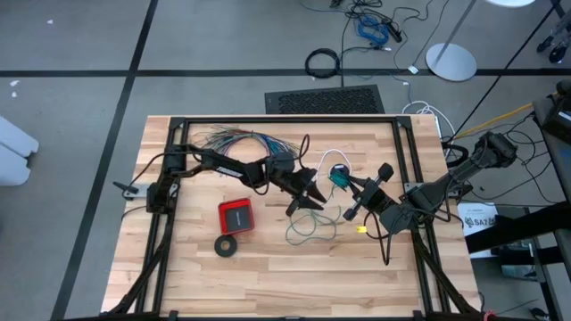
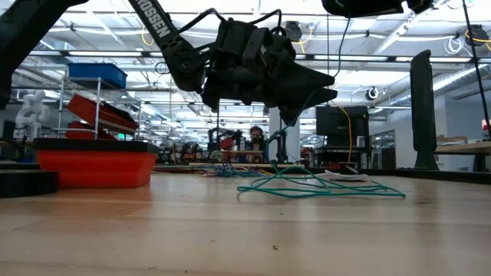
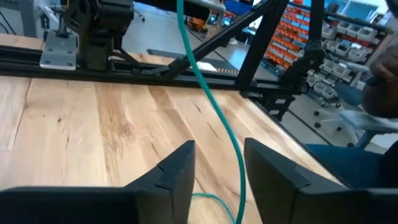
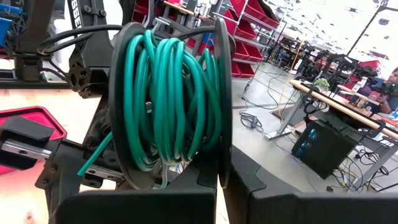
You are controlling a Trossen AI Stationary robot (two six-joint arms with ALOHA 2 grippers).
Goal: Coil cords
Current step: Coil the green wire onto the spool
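Two tools over the teal-green wire, mid-table.

I see my left claw mid-table over the loose teal wire; my right claw is beside it, at a teal coil.

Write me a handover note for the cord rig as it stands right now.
Right tool: shut on the spool, held up mid-table, with many turns of green wire wound on it.
Left tool: fingers apart, wire running between them, not pinched; hovering above the table.
Left to do: a loose tangle of green wire lies on the table and needs winding in. The white cord, behind the spool, is uncoiled.
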